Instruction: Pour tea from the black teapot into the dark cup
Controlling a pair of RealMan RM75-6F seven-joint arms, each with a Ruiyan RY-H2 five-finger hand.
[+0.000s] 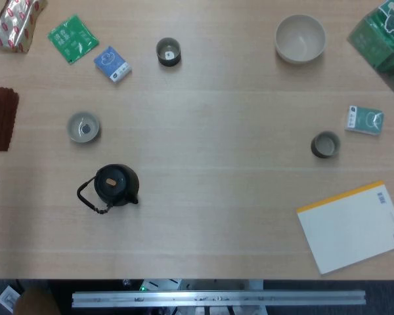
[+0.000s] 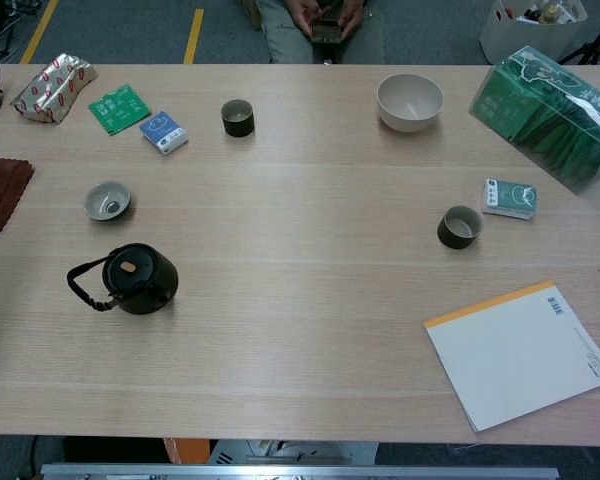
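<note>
**Table state: teapot standing free, 2 dark cups on the table**

The black teapot stands upright on the near-left part of the table, lid on, its handle swung out to the left. Nothing touches it.

2 dark cups are present. The far dark cup stands upright at the far edge, left of centre, well apart from the teapot. The right dark cup stands upright on the right side, just beside a small teal packet. Which of the 2 is the task's cup cannot be told.

A pale grey cup stands near the teapot, on its far side and not touching it.

Neither hand shows in either view, so how the fingers lie cannot be told.

Other items: a pale bowl far right; a green box at the far-right corner; a yellow-edged notepad near right; a green sachet, a blue sachet and a foil bag far left; a brown cloth at the left edge.
</note>
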